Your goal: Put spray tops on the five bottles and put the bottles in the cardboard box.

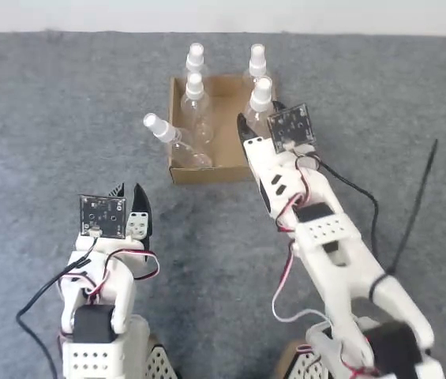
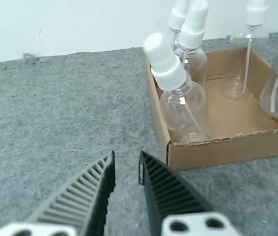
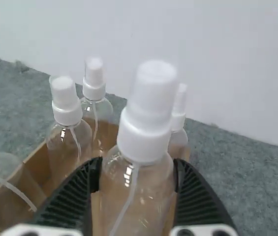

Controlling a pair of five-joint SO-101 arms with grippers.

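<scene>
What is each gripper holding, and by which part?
The right gripper holds a clear, white-topped plastic bottle by its upper body; the left gripper holds nothing.

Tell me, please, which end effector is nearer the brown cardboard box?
Right. The right end effector holds a clear plastic bottle at the box's edge; the left end effector is apart, before it.

You were looking at clear, glossy plastic in each bottle (image 1: 196, 110), capped by a smooth white plastic top (image 1: 262, 93). The box (image 1: 175, 170) was matt brown cardboard. Rough grey cloth covered the table (image 1: 49, 118). The left gripper (image 2: 127, 158) and right gripper (image 3: 138, 169) were black, ribbed, matt plastic.
</scene>
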